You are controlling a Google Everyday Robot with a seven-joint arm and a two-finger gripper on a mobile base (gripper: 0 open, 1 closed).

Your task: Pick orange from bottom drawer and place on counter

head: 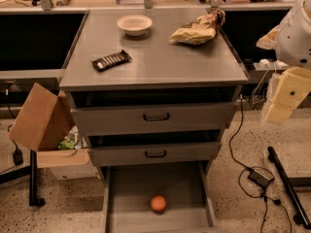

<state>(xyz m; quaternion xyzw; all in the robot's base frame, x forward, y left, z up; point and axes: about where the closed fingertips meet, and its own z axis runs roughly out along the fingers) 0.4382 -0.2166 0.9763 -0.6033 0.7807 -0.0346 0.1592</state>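
Note:
The orange (pixel 158 203) lies on the floor of the bottom drawer (pixel 112 198), which is pulled out toward me at the foot of the cabinet. The orange sits near the drawer's middle, slightly toward the front. The counter (pixel 160 62) is the grey top of the cabinet above. My gripper (pixel 278 109) hangs at the far right, beside the cabinet and higher than the counter, well above and to the right of the orange. It holds nothing that I can see.
On the counter are a white bowl (pixel 134 24), a crumpled chip bag (pixel 198 29) and a dark snack bar (pixel 111 60). Two shallower drawers (pixel 155 117) stand slightly open. A cardboard box (pixel 41 118) is on the left; cables (pixel 260 176) and a black bar (pixel 289 186) lie on the right floor.

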